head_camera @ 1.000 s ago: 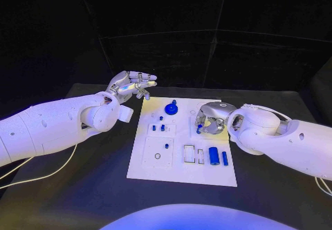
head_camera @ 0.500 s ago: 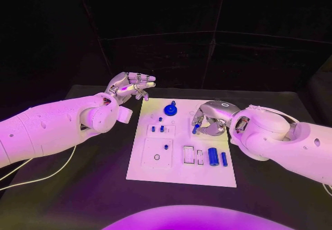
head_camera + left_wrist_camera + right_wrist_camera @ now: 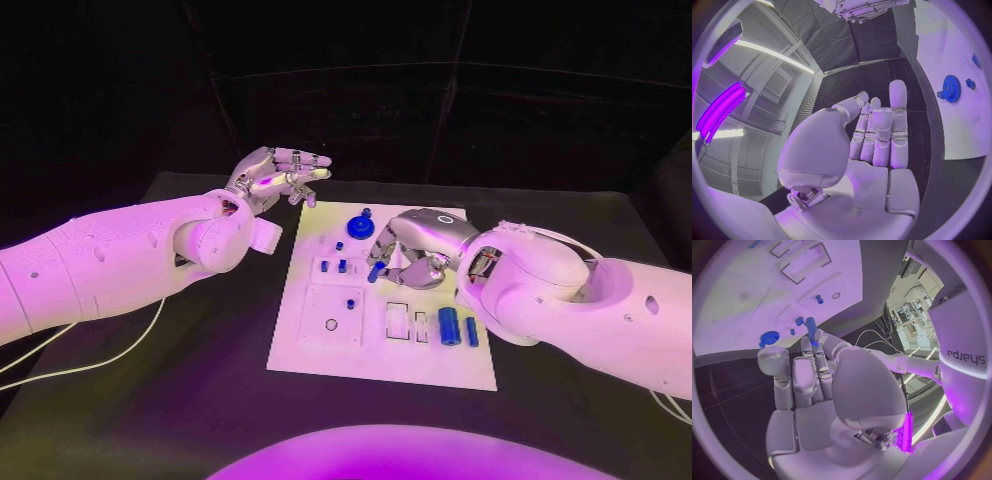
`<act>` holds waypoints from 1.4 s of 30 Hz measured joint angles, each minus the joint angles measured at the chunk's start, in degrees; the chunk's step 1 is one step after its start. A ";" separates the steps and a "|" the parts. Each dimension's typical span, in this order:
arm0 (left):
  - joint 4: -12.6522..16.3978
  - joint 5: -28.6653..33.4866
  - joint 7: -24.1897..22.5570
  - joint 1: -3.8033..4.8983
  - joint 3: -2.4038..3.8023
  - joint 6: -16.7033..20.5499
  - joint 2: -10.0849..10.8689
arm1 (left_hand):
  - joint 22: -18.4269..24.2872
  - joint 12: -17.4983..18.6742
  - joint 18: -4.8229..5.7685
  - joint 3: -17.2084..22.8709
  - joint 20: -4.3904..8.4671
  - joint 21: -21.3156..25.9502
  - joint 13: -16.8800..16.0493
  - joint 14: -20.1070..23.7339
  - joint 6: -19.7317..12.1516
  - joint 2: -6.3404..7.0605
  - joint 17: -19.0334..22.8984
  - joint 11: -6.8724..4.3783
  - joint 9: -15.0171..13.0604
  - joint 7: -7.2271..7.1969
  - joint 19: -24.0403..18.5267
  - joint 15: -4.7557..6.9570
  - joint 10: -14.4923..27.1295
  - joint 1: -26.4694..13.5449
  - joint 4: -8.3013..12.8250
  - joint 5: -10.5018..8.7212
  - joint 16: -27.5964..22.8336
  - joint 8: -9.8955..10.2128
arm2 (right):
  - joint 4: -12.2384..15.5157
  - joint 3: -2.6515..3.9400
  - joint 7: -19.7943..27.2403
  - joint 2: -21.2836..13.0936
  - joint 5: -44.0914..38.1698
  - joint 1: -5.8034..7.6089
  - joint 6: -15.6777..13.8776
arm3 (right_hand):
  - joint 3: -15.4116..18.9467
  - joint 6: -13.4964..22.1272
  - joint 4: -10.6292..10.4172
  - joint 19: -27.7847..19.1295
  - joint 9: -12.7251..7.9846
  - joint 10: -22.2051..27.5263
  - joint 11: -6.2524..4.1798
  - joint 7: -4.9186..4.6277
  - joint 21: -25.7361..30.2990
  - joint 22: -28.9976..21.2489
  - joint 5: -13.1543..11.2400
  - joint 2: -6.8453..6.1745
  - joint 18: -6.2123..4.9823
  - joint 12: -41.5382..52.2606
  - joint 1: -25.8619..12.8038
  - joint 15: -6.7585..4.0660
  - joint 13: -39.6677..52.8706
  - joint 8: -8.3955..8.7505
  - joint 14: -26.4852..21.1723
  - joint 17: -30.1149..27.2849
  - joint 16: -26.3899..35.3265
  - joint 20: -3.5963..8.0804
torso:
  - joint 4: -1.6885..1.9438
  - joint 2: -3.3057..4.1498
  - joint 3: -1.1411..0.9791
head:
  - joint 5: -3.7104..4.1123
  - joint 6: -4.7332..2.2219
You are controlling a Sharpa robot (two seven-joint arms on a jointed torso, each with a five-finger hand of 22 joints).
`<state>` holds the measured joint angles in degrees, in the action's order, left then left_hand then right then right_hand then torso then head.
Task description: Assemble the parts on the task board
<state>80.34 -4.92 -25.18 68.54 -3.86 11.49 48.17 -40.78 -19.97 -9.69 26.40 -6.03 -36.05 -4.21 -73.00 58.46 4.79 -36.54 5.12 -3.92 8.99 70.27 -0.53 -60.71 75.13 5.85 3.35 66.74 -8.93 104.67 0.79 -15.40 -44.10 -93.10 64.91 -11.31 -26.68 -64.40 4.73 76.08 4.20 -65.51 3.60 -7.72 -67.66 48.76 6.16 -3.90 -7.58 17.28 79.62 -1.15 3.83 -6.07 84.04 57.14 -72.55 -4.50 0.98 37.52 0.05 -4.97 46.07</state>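
Observation:
The white task board (image 3: 378, 350) lies in the middle of the black table. My right hand (image 3: 415, 248) hovers over the board's upper middle and pinches a blue peg (image 3: 378, 271) in its fingertips; the right wrist view shows this peg (image 3: 811, 326) sticking out toward the board (image 3: 748, 285). A blue gear (image 3: 361, 227) stands near the board's far edge. Two short blue pegs (image 3: 332, 266) stand left of the held peg, and another (image 3: 349, 303) stands lower down. My left hand (image 3: 281, 172) is raised off the board's far left corner, with its fingers (image 3: 878, 131) straight and nothing in them.
Two blue cylinders (image 3: 457, 327) lie side by side at the board's right edge, beside empty rectangular slots (image 3: 395, 320). In the left wrist view the gear (image 3: 951, 89) sits on the board (image 3: 961, 125). Black table (image 3: 173, 400) surrounds the board.
My right hand has carried the blue peg leftward, from the board's right side toward its middle. The left hand has stayed raised in about the same place.

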 measured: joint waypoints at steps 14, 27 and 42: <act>0.00 0.00 0.01 0.00 0.00 -0.08 -0.54 | 0.09 -0.21 0.00 -0.22 0.00 0.30 0.00 0.00 0.00 0.00 0.11 0.00 0.00 0.00 0.00 0.00 0.00 0.00 -0.01 0.00 0.00 0.00 | -4.83 -0.39 2.64 8.35 0.37 -3.20 0.34 | -0.52 0.04 0.22 0.00 -0.07 0.01 0.01 0.02 0.00 -0.01 0.32 -0.01 0.00 -0.10 -0.01 0.00 0.02 -0.07 0.00 0.05 0.00 0.00 | -0.01 0.03 -0.03 | -2.17 1.20; -0.03 0.01 0.03 0.01 0.00 -0.18 -0.76 | 0.13 -0.22 0.01 -0.32 0.00 0.31 0.00 0.00 0.00 0.00 0.17 0.00 0.00 0.00 0.00 0.00 0.00 0.00 0.00 0.00 0.00 0.00 | -7.60 -1.95 4.16 10.56 -0.03 -4.55 1.70 | -0.52 0.13 0.22 -0.01 -0.14 0.06 0.06 0.09 0.00 -0.02 0.32 -0.01 0.00 -0.10 -0.01 0.01 0.00 -0.03 0.00 0.04 0.00 0.00 | -0.08 -0.02 -0.07 | -2.77 1.49; -0.11 0.01 0.06 0.01 0.01 -0.27 -0.89 | 0.12 -0.22 0.01 -0.32 0.00 0.31 0.00 0.00 0.00 0.00 0.17 0.00 0.00 0.00 0.00 0.00 0.00 0.00 0.00 0.00 0.00 0.00 | -9.14 -2.14 4.74 11.33 -0.61 -5.66 3.06 | -0.51 -0.01 0.23 -0.01 -0.10 0.11 0.11 -0.05 0.00 -0.02 0.64 -0.02 0.00 -0.11 -0.02 0.01 -0.05 0.16 0.00 0.03 0.00 0.00 | -0.07 0.02 -0.06 | -3.00 1.90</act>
<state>80.23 -4.92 -25.12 68.55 -3.86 11.22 47.28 -40.65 -20.19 -9.69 26.08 -6.03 -35.74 -4.21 -73.00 58.46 4.79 -36.38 5.12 -3.92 8.99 70.27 -0.53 -60.71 75.13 5.85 3.35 66.74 -8.93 95.52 -1.35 -10.65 -32.77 -93.71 59.25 -8.24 -27.19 -64.41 4.96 76.08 4.09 -65.39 3.71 -7.77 -67.66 48.73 6.80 -3.92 -7.58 17.17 79.60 -1.15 3.77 -5.92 84.05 57.17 -72.55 -4.50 0.91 37.53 -0.01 -7.97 47.97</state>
